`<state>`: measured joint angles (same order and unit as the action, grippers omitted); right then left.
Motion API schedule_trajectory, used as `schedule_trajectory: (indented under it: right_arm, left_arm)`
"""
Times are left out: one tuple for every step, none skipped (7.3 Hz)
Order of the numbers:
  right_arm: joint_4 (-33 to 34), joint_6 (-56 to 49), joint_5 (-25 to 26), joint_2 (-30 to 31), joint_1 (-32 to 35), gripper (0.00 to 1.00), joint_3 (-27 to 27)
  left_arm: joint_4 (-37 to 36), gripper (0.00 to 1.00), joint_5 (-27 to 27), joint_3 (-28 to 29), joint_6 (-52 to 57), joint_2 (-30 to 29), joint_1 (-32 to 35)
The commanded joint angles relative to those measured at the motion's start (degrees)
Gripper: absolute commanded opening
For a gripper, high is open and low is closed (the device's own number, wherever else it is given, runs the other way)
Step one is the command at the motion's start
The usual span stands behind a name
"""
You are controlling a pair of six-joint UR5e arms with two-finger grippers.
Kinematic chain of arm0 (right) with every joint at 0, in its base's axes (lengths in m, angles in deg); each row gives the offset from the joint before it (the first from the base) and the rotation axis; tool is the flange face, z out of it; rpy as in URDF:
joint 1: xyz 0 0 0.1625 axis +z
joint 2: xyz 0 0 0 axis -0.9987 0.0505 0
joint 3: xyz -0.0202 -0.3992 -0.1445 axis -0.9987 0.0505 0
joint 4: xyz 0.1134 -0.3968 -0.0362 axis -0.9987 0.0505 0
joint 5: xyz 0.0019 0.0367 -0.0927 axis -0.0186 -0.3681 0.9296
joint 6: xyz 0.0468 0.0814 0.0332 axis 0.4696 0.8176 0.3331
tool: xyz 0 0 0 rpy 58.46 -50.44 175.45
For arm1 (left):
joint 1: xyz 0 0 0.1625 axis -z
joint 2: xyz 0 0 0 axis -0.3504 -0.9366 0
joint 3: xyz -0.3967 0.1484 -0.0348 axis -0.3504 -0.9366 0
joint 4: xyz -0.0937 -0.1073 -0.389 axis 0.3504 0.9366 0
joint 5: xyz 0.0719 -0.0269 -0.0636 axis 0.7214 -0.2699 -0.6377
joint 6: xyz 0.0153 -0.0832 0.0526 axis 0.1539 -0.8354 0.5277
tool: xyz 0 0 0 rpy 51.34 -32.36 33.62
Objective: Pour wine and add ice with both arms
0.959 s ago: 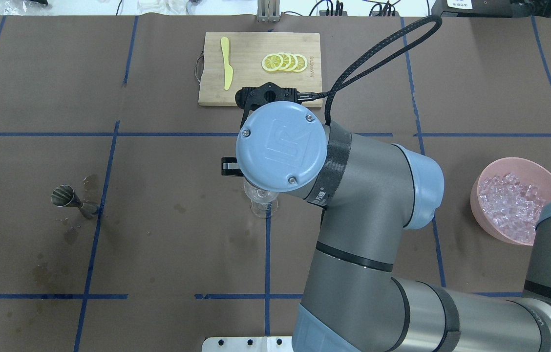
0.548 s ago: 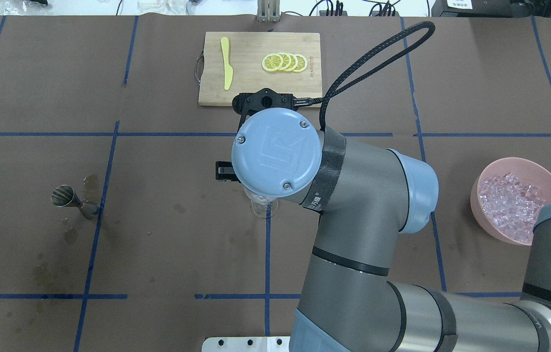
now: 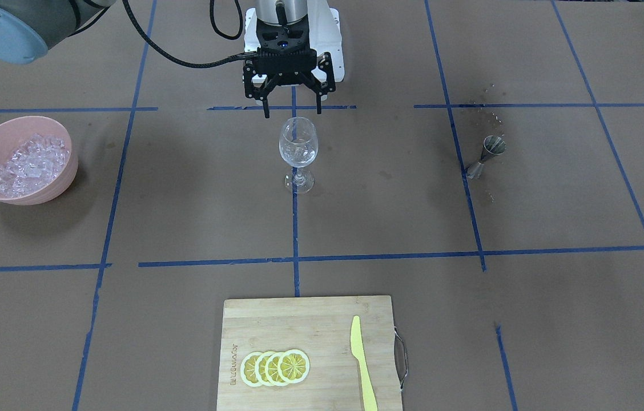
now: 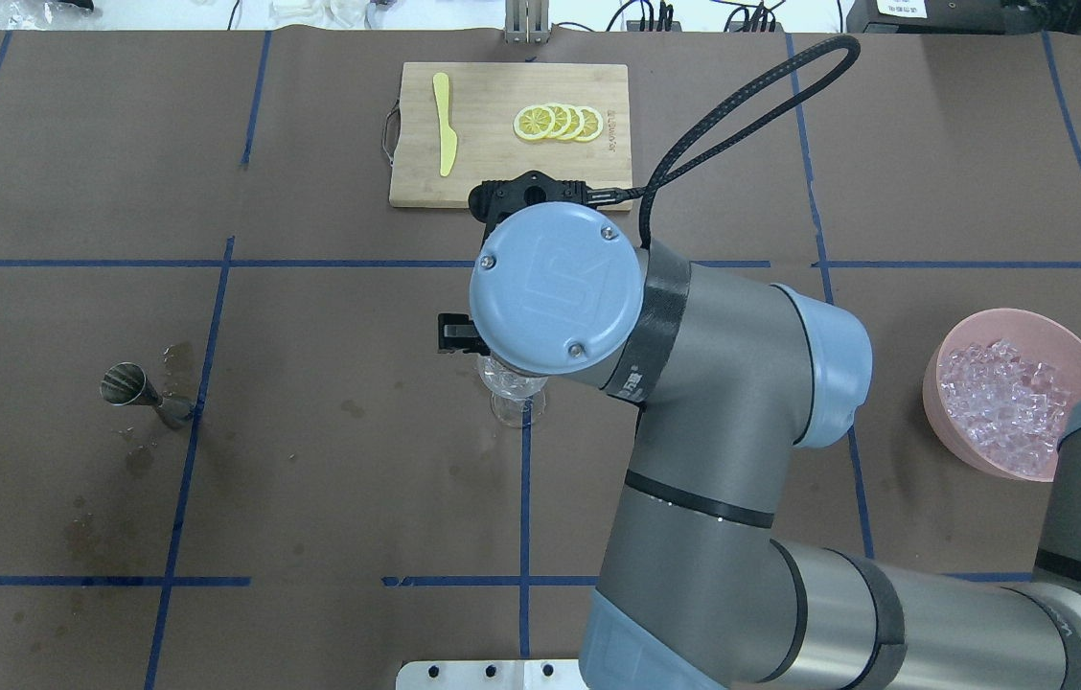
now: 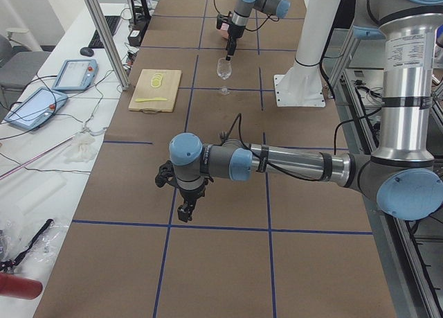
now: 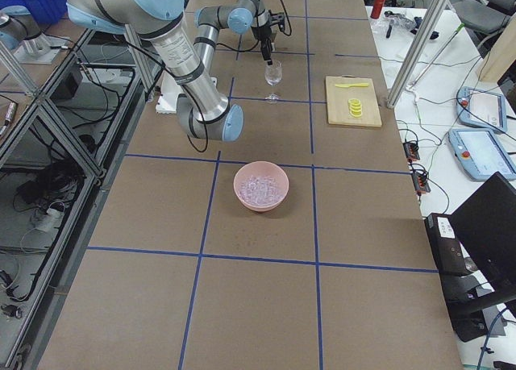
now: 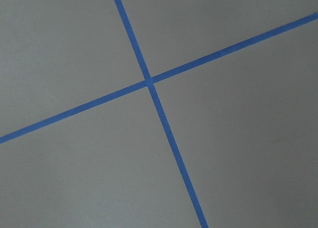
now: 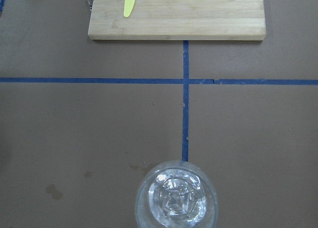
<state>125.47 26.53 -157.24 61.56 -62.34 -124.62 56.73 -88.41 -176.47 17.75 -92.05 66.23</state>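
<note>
A clear stemmed wine glass (image 3: 298, 149) stands upright at the table's middle. Glassy ice chunks show inside it in the right wrist view (image 8: 176, 200). My right gripper (image 3: 292, 113) hangs open and empty just above and behind the glass rim, pointing down. In the overhead view the right wrist hides most of the glass (image 4: 514, 395). More ice (image 3: 28, 160) is heaped in a pink bowl (image 3: 13, 128). My left gripper (image 5: 184, 211) shows only in the exterior left view, high over bare table far from the glass. I cannot tell whether it is open or shut.
A metal jigger (image 3: 487, 153) stands upright beside dark stains on the robot's left side. A bamboo cutting board (image 3: 322, 319) with lemon slices (image 3: 274, 367) and a yellow knife (image 3: 363, 365) lies at the far edge. Blue tape lines cross the brown table cover.
The right wrist swayed slightly left, then back right over the glass. The glass, bowl and jigger have not moved.
</note>
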Motion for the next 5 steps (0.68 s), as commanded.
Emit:
schedule_trajectory:
  right_arm:
    - [1.16, -7.20, -9.96, 3.46, 7.98, 1.00, -1.56]
    - [1.07, -13.95, -12.62, 7.92, 12.11, 1.00, -3.75]
    - [0.46, -21.67, -16.47, 13.01, 17.02, 1.00, -4.73]
    - [0.45, -32.19, -20.60, 18.11, 23.25, 1.00, -4.57]
    - [0.45, -41.52, -23.95, 23.38, 29.05, 1.00, -4.57]
  left_arm:
    - [-0.07, 1.00, 1.21, 0.87, 0.01, 0.68, 0.09]
    - [-0.07, 1.00, 1.39, -0.09, 0.09, 1.56, 0.87]
    - [-0.24, 1.00, 1.13, 0.16, -0.08, 1.74, 3.05]
    - [-0.24, 1.00, 0.78, 0.17, -0.17, 1.83, 4.64]
    - [-0.16, 1.00, 0.34, -0.18, -0.08, 3.92, 7.01]
